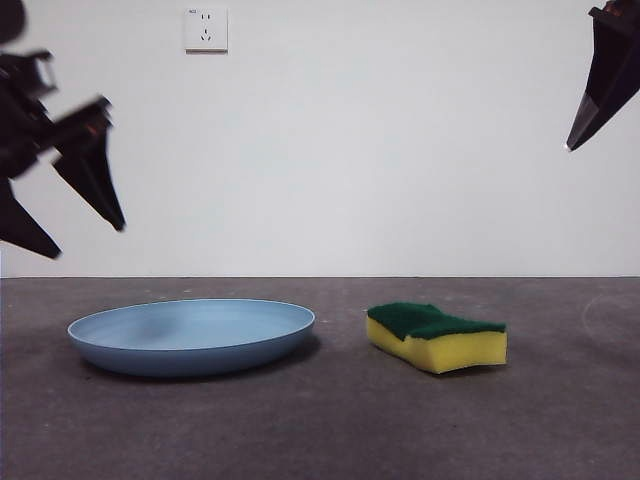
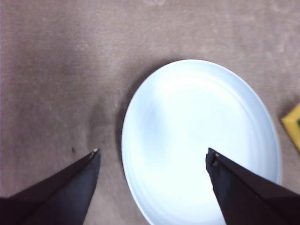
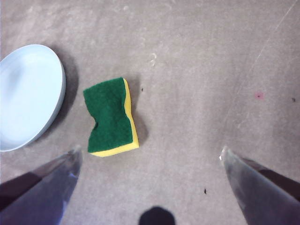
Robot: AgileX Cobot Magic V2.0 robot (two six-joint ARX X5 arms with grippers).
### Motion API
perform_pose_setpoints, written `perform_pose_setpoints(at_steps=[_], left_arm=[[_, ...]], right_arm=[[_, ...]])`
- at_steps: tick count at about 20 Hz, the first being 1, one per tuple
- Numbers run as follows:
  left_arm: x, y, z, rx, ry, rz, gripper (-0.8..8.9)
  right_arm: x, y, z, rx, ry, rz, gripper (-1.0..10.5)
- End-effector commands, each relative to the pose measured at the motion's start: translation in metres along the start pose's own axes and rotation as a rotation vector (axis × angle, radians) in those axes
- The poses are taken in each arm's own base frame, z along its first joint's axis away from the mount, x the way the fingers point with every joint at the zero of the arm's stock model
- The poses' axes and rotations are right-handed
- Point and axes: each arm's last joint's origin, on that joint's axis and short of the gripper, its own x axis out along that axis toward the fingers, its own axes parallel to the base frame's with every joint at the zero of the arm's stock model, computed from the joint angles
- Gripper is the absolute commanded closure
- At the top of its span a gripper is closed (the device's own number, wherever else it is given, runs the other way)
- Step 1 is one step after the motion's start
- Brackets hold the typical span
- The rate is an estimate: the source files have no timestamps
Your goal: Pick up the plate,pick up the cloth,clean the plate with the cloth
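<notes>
Grey worktop [image 1: 320,420] carries the plate [image 1: 190,335] and the cloth [image 1: 438,335], lying apart. Left gripper [image 2: 152,157] hovers over the plate's rim, right gripper [image 3: 150,152] near the cloth; both fingers wide open, empty. Shallow rim may slip free

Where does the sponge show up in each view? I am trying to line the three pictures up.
Front view: the sponge lies on the table, right of centre, green side up.
Left wrist view: only a yellow corner shows at the right edge.
Right wrist view: whole sponge, left of centre, ahead of the open fingers.
Shared landmark: the plate lies beside the sponge, apart from it, in every view.
</notes>
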Motion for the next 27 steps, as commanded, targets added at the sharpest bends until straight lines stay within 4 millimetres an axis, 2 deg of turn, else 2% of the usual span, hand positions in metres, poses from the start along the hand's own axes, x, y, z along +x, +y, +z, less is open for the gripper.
perform_pose_setpoints(at_steps=[1,5,9,10,11,13,18,20,22,25,27], left_arm=[[0.021,0.000,0.005,0.006,0.048,0.034,4.41],[0.054,0.003,-0.001,0.016,0.139,0.071,4.41],[0.073,0.005,-0.010,0.015,0.202,0.094,4.42],[0.076,0.005,-0.011,0.017,0.209,0.093,4.72],[0.077,0.004,-0.011,0.020,0.214,0.092,5.66],[0.079,0.003,-0.013,0.047,0.225,0.085,8.42],[0.079,0.001,-0.013,0.088,0.226,0.084,8.21],[0.073,0.000,-0.011,0.090,0.211,0.097,8.21],[0.057,-0.006,-0.006,0.101,0.171,0.096,8.21],[0.019,-0.022,0.003,0.134,0.066,0.071,8.21],[-0.012,-0.032,0.005,0.152,0.004,0.057,8.21]], right_arm=[[0.000,0.001,0.001,-0.009,-0.002,0.003,4.4],[0.000,0.001,0.001,-0.009,-0.001,0.002,4.4],[0.000,0.001,0.001,-0.009,-0.001,0.002,4.4],[0.000,0.001,0.001,-0.009,-0.001,0.002,4.4],[0.000,0.001,0.001,-0.009,-0.001,0.003,4.4],[0.000,0.001,0.001,-0.008,-0.001,0.003,4.4],[-0.001,0.004,0.001,-0.015,0.004,0.091,4.4],[0.000,0.008,0.003,-0.031,0.005,0.105,4.4],[0.002,0.017,0.011,-0.070,0.015,0.130,4.5],[0.015,0.041,0.029,-0.172,0.084,0.130,4.5],[0.031,0.058,0.040,-0.254,0.178,0.095,4.5]])
